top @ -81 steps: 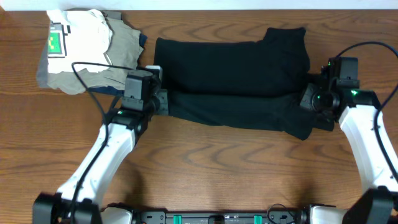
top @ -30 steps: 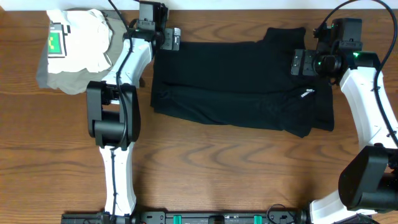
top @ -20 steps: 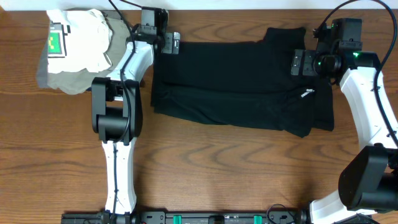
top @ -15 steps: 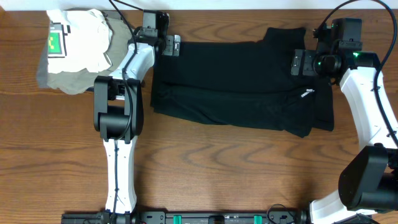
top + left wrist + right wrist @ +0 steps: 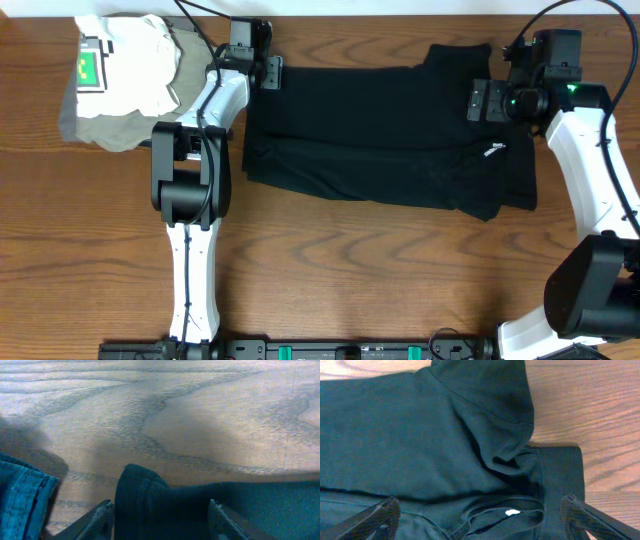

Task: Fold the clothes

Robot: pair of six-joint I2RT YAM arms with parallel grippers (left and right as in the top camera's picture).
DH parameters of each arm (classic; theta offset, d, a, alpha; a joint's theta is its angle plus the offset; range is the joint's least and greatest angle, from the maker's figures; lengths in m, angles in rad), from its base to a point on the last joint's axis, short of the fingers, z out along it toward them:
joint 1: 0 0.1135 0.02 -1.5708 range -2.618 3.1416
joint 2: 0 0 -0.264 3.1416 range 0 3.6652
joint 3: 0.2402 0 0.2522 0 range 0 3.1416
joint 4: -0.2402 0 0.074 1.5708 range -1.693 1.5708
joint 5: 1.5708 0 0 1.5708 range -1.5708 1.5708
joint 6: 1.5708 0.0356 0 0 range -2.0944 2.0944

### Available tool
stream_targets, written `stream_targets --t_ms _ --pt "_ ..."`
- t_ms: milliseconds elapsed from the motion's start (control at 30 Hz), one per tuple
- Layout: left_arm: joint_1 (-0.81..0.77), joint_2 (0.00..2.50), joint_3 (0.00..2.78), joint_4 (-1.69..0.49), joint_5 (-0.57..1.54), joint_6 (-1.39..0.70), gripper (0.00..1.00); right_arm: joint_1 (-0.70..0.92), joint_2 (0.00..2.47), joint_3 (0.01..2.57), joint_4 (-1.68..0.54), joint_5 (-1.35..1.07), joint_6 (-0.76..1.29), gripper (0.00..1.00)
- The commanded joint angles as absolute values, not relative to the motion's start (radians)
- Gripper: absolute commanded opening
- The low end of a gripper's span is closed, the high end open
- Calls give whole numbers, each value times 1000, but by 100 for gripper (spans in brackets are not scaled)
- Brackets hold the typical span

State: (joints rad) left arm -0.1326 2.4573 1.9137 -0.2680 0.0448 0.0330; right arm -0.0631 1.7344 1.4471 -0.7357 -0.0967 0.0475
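Far left, at the far corner of the table, sits a pile of other clothes: a cream garment w/ a green tag on top and a khaki-grey garment under it. The pile is near the left edge of the black T-shirt, and the left arm runs up through the gap between them.

The black T-shirt lies flat mid-table toward the far side. Its long side runs left-right, it's folded lengthwise, and one sleeve sticks out at the top right.

The overhead cam shows a small white logo near the shirt's right end; the right wrist cam shows it too. Only the left wrist cam shows a blue cloth at lower left, just beside the shirt's corner w/ a strip of bare wood between. The right wrist cam shows the white logo inside a fold below the sleeve.

The left arm rises from the near edge and bends at the elbow. The left gripper is down at table level at the shirt's top-left corner. Its fingers are partly apart and the slack corner lies between them.

The right arm runs along the right side. The right gripper points left over the shirt's right end, by the sleeve. Its fingers are wide apart above the fabric and hold nothing.
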Motion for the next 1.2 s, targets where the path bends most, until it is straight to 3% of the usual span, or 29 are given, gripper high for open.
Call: stream_targets --t_ms 0,233,433,567,833,1067,1167 --pt "-128 2489 1933 -271 34 25 58 -55 1728 1459 -733 -94 36 99" --pt "-130 2539 1933 -270 45 21 43 -44 1728 1459 -732 -94 36 99" --pt "-130 2532 1933 -276 44 21 14 -44 1728 1459 -712 -94 36 98" --pt "-130 2493 1933 -349 44 21 7 -44 1730 1459 -640 -94 36 98" --pt "-130 2341 1933 -587 44 -9 6 -44 1830 1459 -366 -57 35 96" --pt "-130 2283 1933 -651 44 -17 6 -54 1994 1459 -128 -26 34 98" --pt "-130 2283 1933 -651 44 -17 6 -61 2053 1459 -43 -26 68 94"
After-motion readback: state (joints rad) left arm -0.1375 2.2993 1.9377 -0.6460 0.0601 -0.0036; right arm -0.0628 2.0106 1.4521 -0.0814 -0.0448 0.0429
